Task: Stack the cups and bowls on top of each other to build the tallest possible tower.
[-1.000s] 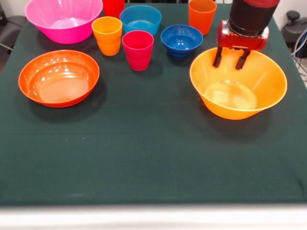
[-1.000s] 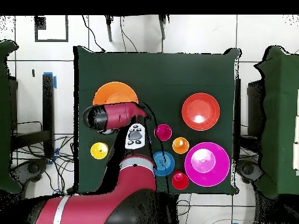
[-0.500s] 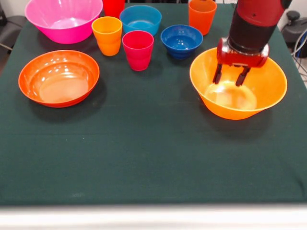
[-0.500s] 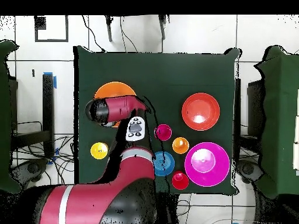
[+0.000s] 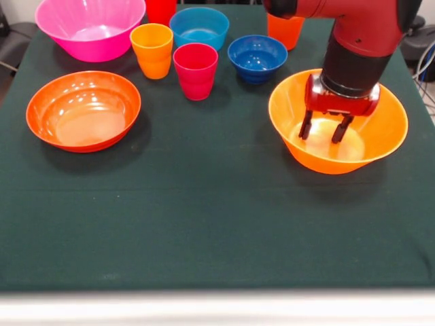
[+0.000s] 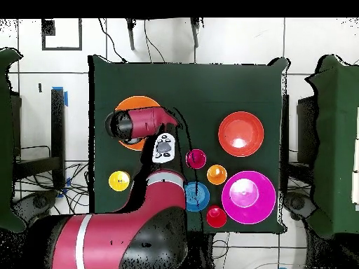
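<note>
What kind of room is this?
Probably a robot lab: a red arm works at a cloth-covered table of plastic bowls, with cables on a tiled floor.

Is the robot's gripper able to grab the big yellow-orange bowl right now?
No. The open gripper hangs inside the yellow-orange bowl, with nothing else in it, and not around its rim.

Upright and unstacked: a big glossy yellow-orange plastic bowl (image 5: 370, 146), wide orange-red bowl (image 5: 83, 111), pink bowl (image 5: 90, 27), two blue bowls (image 5: 199, 27) and scattered plastic cups (image 5: 196, 70).
</note>
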`<state>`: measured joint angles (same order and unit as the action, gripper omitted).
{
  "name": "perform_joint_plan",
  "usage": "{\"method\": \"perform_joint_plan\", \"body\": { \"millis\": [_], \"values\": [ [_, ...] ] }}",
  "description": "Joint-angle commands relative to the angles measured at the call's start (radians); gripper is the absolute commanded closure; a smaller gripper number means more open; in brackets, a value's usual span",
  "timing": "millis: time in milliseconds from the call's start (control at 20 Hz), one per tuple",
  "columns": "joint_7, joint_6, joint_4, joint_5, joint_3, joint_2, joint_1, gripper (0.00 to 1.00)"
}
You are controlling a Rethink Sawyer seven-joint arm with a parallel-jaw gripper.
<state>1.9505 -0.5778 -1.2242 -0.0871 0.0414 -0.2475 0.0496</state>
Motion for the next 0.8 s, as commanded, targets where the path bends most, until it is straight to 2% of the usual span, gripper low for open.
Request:
{"method": "perform_joint_plan", "body": {
  "millis": [50, 200, 300, 800],
  "values": [
    [-0.081, -0.001, 0.057, -0.105, -0.045, 0.056, -0.022, 0.00],
    [-0.108, 0.019, -0.013, -0.129, -0.041, 0.014, -0.036, 0.00],
    [-0.122, 0.019, -0.027, -0.143, -0.042, 0.004, -0.045, 0.00],
    [-0.156, -0.025, 0.049, -0.189, -0.049, 0.033, -0.089, 0.00]
  ]
}}
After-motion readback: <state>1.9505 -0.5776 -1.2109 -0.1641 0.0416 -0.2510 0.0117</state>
